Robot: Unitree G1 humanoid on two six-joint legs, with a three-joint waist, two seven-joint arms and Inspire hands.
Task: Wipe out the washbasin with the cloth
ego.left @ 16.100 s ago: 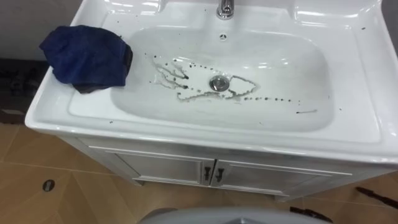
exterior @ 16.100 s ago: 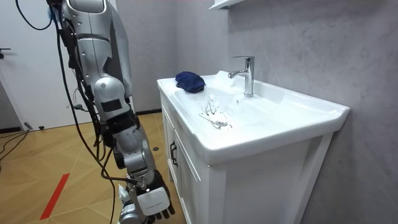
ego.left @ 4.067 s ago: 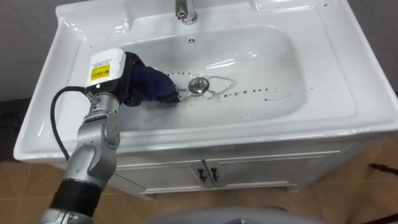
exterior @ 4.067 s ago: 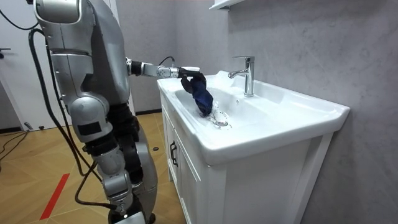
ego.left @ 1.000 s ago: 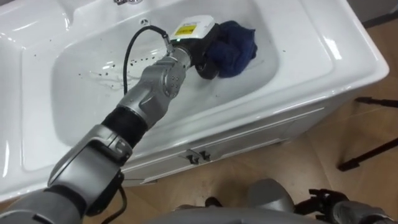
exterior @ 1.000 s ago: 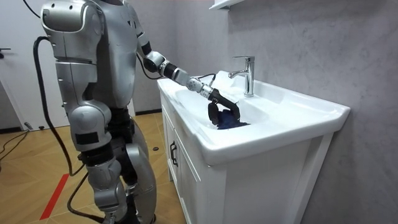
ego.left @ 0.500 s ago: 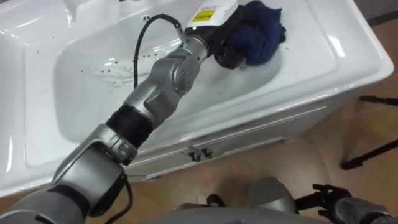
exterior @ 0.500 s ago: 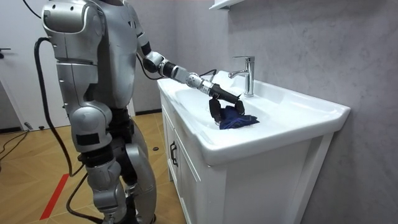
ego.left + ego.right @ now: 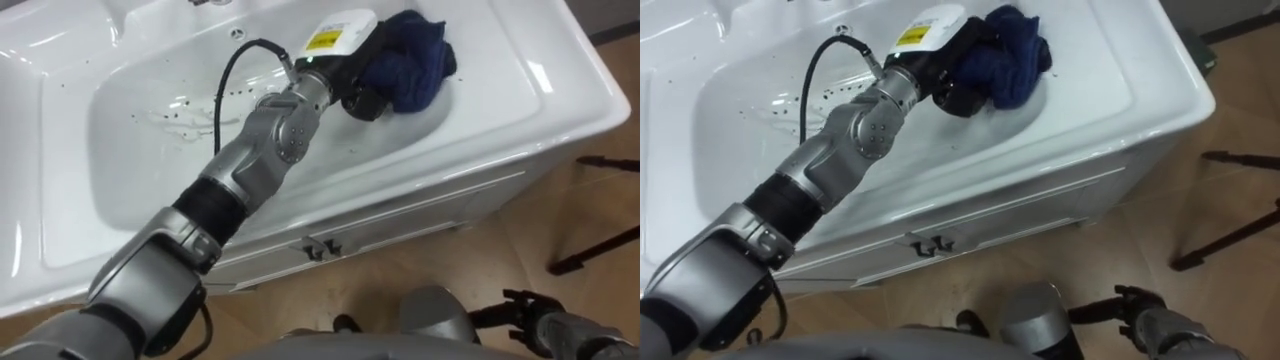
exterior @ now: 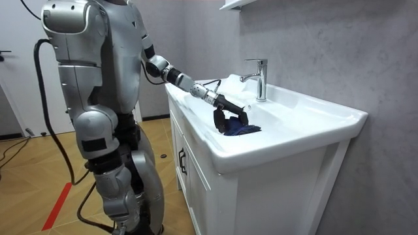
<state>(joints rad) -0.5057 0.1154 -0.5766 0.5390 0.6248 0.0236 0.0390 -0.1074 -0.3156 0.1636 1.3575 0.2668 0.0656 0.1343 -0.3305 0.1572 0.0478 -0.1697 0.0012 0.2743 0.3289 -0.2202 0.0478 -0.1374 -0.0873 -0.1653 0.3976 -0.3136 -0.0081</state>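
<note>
A crumpled dark blue cloth [image 9: 410, 65] lies against the right inner wall of the white basin [image 9: 560, 90]. My left hand [image 9: 352, 62] is curled round the cloth's near side and presses it onto the porcelain, with the arm stretched across the bowl from the lower left. The room view shows the same hand [image 10: 221, 117] down in the bowl on the cloth [image 10: 241, 129], in front of the faucet [image 10: 260, 78]. Dark specks and streaks [image 9: 170, 110] remain on the bowl's left part. My right hand [image 9: 520, 303] hangs low beside the cabinet.
I stand at the vanity's front, turned toward its right end. Two white cabinet doors with dark handles [image 9: 318, 248] are below the basin. Wooden floor lies to the right, with dark stand legs [image 9: 600, 160] on it.
Over the last second my left hand swept the cloth rightward and up the bowl's right wall, then drew it back a little toward me.
</note>
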